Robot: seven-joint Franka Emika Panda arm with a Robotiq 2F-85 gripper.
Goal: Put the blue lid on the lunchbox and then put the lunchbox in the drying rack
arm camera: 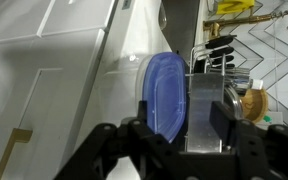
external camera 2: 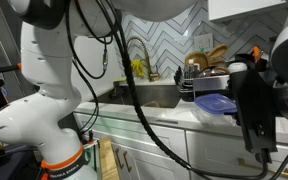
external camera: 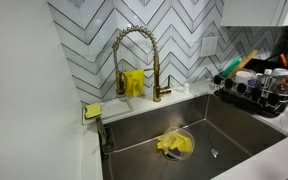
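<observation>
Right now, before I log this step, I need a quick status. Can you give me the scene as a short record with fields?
lid: blue lid on the lunchbox on the white counter, between sink and counter end
lunchbox: sits under the lid
gripper: gripper open, its fingers either side of the lid in the wrist view; contact unclear
drying rack: drying rack beside the sink, already holding dishes
sink: sink with a yellow cloth in it
faucet: gold faucet behind the sink

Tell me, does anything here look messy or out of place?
A crumpled yellow thing, perhaps a cloth, lies on the bottom of the sink, away from the sponge on the rim. The rack is crowded. Nothing looks spilled or broken.
</observation>
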